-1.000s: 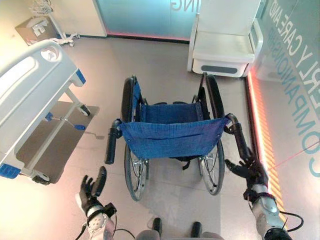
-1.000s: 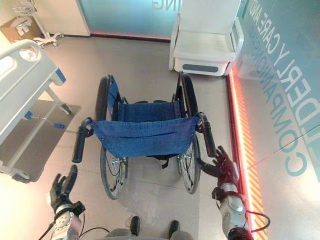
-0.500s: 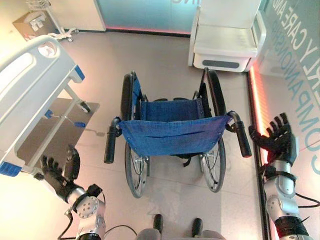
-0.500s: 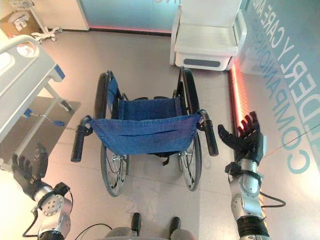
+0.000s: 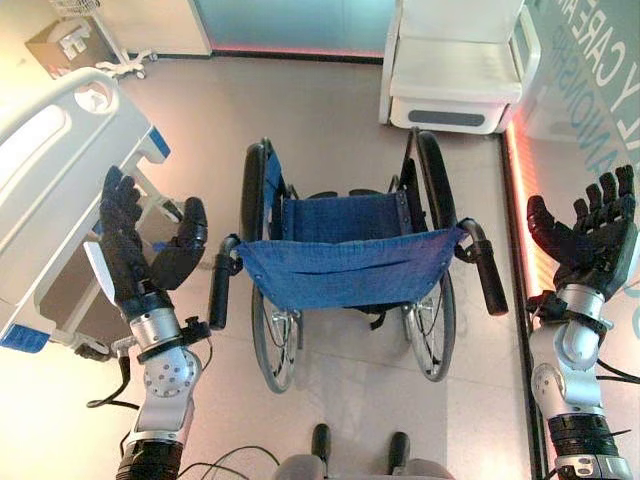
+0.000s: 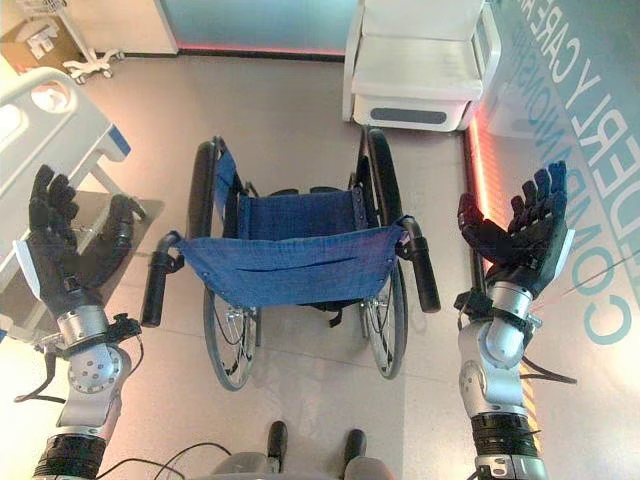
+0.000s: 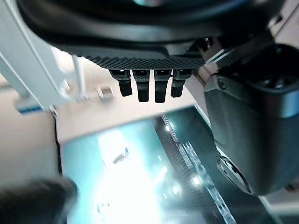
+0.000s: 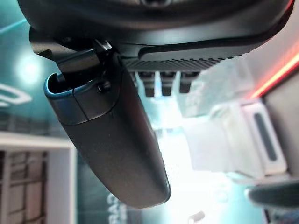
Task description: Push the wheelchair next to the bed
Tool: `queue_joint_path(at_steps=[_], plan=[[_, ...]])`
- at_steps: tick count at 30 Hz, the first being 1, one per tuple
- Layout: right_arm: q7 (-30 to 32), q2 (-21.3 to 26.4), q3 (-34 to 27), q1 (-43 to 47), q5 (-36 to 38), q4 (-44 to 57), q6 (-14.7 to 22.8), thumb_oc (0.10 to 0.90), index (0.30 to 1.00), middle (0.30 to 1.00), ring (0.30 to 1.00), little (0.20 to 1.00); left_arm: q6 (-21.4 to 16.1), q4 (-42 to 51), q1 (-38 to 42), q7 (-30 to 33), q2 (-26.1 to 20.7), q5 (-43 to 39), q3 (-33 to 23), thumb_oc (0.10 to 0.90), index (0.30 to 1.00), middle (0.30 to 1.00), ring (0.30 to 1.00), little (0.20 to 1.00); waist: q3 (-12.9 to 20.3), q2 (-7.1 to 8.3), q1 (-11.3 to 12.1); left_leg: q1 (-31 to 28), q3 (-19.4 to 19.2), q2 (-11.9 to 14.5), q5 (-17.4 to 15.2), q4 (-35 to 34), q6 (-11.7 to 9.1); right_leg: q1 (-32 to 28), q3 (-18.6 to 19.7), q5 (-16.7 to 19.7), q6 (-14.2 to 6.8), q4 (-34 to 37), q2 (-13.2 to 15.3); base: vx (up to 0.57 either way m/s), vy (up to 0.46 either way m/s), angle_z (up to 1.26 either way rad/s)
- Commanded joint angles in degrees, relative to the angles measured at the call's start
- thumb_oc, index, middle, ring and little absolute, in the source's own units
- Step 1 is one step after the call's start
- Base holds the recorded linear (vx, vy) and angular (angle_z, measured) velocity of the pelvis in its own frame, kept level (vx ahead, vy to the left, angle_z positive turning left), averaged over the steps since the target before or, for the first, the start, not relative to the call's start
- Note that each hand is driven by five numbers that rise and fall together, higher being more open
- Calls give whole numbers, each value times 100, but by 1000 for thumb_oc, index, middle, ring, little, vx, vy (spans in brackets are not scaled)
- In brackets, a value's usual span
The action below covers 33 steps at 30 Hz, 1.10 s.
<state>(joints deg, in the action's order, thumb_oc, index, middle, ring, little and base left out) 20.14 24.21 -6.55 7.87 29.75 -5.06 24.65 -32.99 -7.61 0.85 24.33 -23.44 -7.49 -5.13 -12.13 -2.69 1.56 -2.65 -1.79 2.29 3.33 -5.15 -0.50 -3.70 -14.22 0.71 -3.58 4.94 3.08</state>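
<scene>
While both arms are raised, left robot hand [image 5: 140, 250] & right robot hand [image 5: 590, 235] spread wide, holding nothing, either side of wheelchair [image 5: 345, 270]; bed [image 5: 60, 170] at wheelchair's left, apart.

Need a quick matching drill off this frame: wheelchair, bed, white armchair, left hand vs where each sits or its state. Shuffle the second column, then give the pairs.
Column 1:
1. wheelchair
2. bed
3. white armchair
4. left hand

Column 2:
A. far end of the floor, beyond the wheelchair, toward the robot's right
B. raised, fingers straight, beside the left push handle, not touching it
C. along the robot's left side
D. centre of the floor, blue backrest toward the robot

Pairs: 1-D, 2-C, 3-A, 4-B
</scene>
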Motion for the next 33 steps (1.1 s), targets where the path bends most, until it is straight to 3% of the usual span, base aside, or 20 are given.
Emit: queue_joint_path(at_steps=[1,8,10,16,22,26,28,29,33], plan=[[-732,191,-269,164,-207,829,671,800,900,900,900,900,-345,532,324,-849,-578,-587,-245,800,900,900,900,900,364,229,71,99,-73,-192,-511,275,176,325,317,-424,-52,-743,217,0,0,0],[-1779,209,-282,-178,-93,1282,301,800,900,900,900,900,29,780,-44,-1400,-684,-505,-509,800,900,900,900,900,356,231,74,140,-79,-183,-499,296,183,389,315,-414,-72,-778,212,0,0,0],[-2153,241,-295,-295,-69,1469,152,800,900,900,900,900,378,852,-189,-1577,-789,-170,-615,800,900,900,900,900,339,231,78,162,-82,-181,-496,320,179,406,308,-401,-85,-790,211,0,0,0],[-2429,443,-415,-475,-212,1852,-105,800,900,900,900,900,1076,988,-555,-1539,-1183,635,-888,800,900,900,900,900,316,217,105,219,-89,-181,-470,352,170,425,298,-374,-119,-780,213,0,0,0],[-2482,539,-589,-629,-371,2114,-186,800,900,900,900,900,1368,1166,-834,-1505,-1250,635,-1188,800,900,900,900,900,292,220,143,251,-64,-182,-452,356,168,436,280,-366,-140,-775,206,-2,-3,1],[-2405,539,-604,-688,-540,2194,-221,800,900,900,900,900,1611,1236,-915,-1404,-1289,1057,-1223,800,900,900,900,900,298,232,163,285,-53,-189,-454,379,167,448,267,-365,-152,-778,205,0,0,0],[-2317,618,-617,-716,-812,2207,-368,800,900,900,900,900,1896,1262,-969,-1449,-1359,1418,-1219,800,900,900,900,900,293,236,170,313,-49,-194,-463,411,164,464,269,-367,-159,-788,203,0,0,0],[-2262,729,-628,-740,-1234,2184,-740,800,900,900,900,900,2102,1272,-1019,-1443,-1433,1662,-1225,800,900,900,900,900,279,239,173,331,-50,-200,-464,437,163,472,275,-361,-163,-797,200,0,0,0],[-1785,1123,-602,-808,-2554,2006,-1287,800,900,900,900,900,2322,1260,-1062,-1612,-1666,1693,-1214,800,900,900,900,900,242,242,157,359,-76,-201,-464,474,170,497,287,-358,-172,-828,196,-37,-17,1]])
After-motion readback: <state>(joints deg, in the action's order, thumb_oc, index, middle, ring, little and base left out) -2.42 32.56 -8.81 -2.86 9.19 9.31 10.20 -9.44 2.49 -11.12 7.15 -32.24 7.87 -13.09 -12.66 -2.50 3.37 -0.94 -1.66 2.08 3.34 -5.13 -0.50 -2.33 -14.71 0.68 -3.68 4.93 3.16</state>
